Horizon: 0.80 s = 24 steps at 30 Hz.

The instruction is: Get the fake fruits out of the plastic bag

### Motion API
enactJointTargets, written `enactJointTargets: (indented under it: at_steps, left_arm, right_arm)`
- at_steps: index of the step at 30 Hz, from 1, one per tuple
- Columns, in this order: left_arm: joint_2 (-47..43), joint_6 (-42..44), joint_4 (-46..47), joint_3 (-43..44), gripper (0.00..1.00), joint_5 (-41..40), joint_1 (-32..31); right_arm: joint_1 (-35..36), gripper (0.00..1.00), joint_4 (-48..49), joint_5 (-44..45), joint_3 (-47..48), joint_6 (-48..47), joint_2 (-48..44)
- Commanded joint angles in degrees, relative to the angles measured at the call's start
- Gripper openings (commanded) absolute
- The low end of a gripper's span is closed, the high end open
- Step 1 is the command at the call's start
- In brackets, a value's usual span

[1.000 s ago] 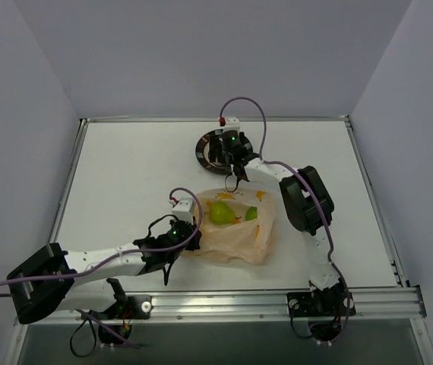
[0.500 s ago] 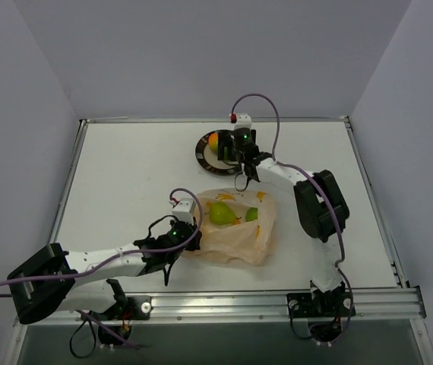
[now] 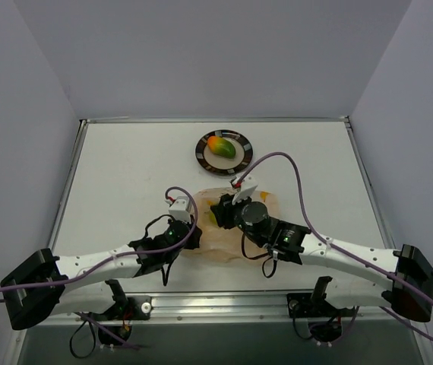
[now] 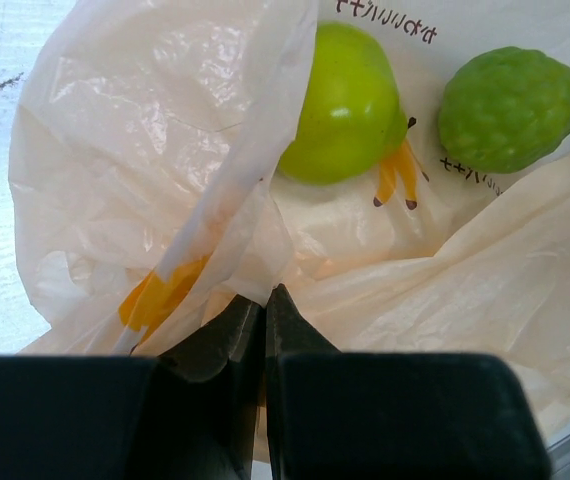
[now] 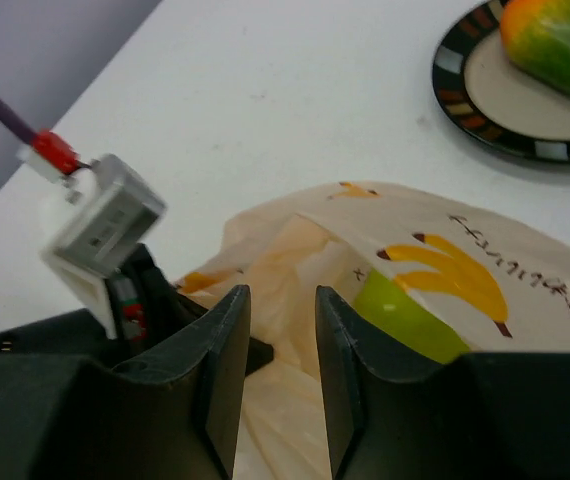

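Mango [image 3: 222, 146] on plate [image 3: 199, 152] top cam, bumpy green fruit [image 4: 510, 108] L-wrist only

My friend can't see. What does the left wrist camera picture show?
The left hand, shut, pinches the edge of a crinkly peach plastic bag. Inside the bag lie a smooth yellow-green pear and a bumpy round green fruit, close together but not touching.

The plastic bag [image 4: 145, 150] is translucent pale peach, printed with orange-yellow banana shapes and dark lettering. Inside it show a glossy yellow-green pear [image 4: 345, 105] and a bumpy, darker green fruit [image 4: 510, 108]. The mango [image 5: 555, 40] runs orange-red into green. Its plate [image 5: 465, 95] is cream with a dark, striped-block rim. The table [image 3: 125, 175] is white and the fingers [image 5: 215, 380] black.
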Motion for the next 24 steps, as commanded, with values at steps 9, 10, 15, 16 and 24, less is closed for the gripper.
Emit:
enactJointTargets:
  at_steps: [9,10,15,16,24]
  left_arm:
    - [-0.7,-0.4,0.7,1.8,0.02,-0.4,0.1]
    - [-0.7,-0.4,0.9,1.7,0.02,-0.3,0.1]
    - [0.3,-0.2,1.8,1.6,0.02,0.6,0.0]
    - [0.5,-0.2,1.8,1.6,0.02,0.8,0.0]
    - [2.0,0.3,2.1,2.3,0.02,1.3,0.1]
  right_arm:
    - [-3.1,0.58,-1.7,11.5,0.6,8.1,15.1]
    - [-3.8,0.66,-1.1,10.6,1.0,8.1,17.1]
    - [-8.8,0.79,2.9,8.9,2.4,8.3,23.2]
    - [-9.0,0.81,3.7,8.4,3.1,8.2,24.1]
    - [-9.7,0.76,7.4,2.9,4.8,7.2,30.2]
